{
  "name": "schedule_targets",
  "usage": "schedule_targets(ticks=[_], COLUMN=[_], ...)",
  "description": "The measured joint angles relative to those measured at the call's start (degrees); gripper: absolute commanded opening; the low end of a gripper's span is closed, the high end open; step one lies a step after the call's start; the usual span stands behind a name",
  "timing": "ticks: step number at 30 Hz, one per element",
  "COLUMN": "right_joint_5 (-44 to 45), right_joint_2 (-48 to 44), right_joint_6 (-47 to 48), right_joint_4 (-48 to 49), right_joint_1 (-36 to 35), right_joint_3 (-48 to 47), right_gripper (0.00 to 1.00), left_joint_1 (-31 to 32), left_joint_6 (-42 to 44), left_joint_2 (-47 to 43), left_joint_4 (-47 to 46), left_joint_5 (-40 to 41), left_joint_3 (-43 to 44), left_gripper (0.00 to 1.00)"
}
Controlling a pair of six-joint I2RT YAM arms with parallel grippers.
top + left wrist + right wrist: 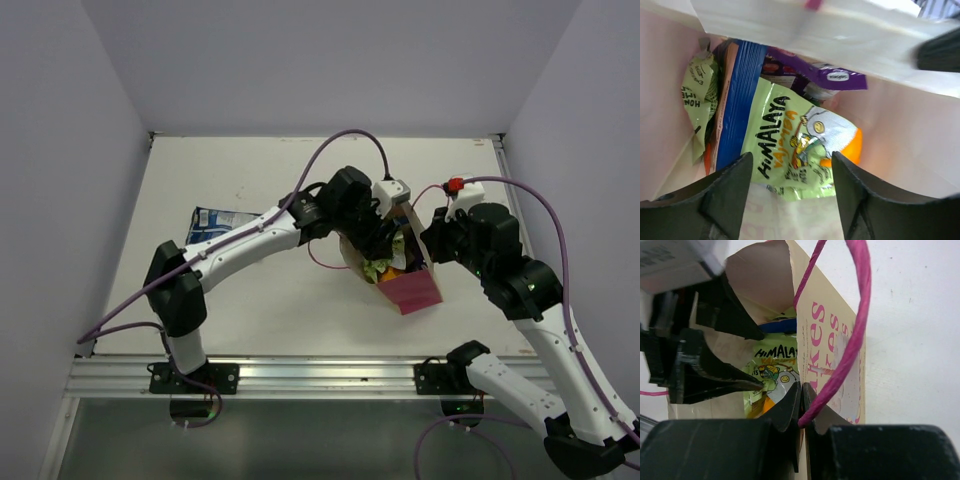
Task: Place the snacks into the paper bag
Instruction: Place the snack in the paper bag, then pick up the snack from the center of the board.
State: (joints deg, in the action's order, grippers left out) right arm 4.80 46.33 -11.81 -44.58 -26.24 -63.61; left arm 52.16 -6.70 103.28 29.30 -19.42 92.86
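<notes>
Out at ten o'clock from the paper bag [418,290], well apart from it, one dark blue packet [214,220] lies flat on the table [250,170]. At the bag's mouth the left gripper [790,192] hangs with jaws spread wide, gripping nothing; beneath it sit a green packet [800,137], a blue-edged packet [737,105] at twelve o'clock, a purple packet [832,75] at three and an orange packet [854,146] at six. From the bag's two o'clock side the right gripper [801,407] is pinched tight on the right wall's rim, the pink cord handle [856,325] just beside its fingertips.
</notes>
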Motion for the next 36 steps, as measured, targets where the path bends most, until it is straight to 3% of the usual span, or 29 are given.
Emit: schedule_targets(ticks=[8,11,14,19,29,36], right_joint_5=[0.0,0.0,0.0,0.0,0.0,0.0], right_joint_2=[0.0,0.0,0.0,0.0,-0.5,-0.7], right_joint_6=[0.0,0.0,0.0,0.0,0.0,0.0], right_joint_4=[0.0,0.0,0.0,0.0,0.0,0.0], right_joint_1=[0.0,0.0,0.0,0.0,0.0,0.0], right_joint_3=[0.0,0.0,0.0,0.0,0.3,0.4], right_gripper=[0.07,0.07,0.07,0.07,0.07,0.07], left_joint_1=[0.0,0.0,0.0,-1.0,-12.9,-22.9], left_joint_6=[-0.2,-0.5,-1.2,-1.6,-2.8,-4.4], left_joint_2=[-6.3,-8.2,-9.4,-12.2,-19.6,-21.7], left_joint_4=[0.1,0.1,0.2,1.0,4.5,7.7], left_joint_5=[0.2,0.5,2.3,7.4,23.5,30.3], left_joint_3=[1.4,2.2,2.9,2.9,1.2,-3.8], left_gripper=[0.77,0.90,0.97,1.00,1.00,1.00])
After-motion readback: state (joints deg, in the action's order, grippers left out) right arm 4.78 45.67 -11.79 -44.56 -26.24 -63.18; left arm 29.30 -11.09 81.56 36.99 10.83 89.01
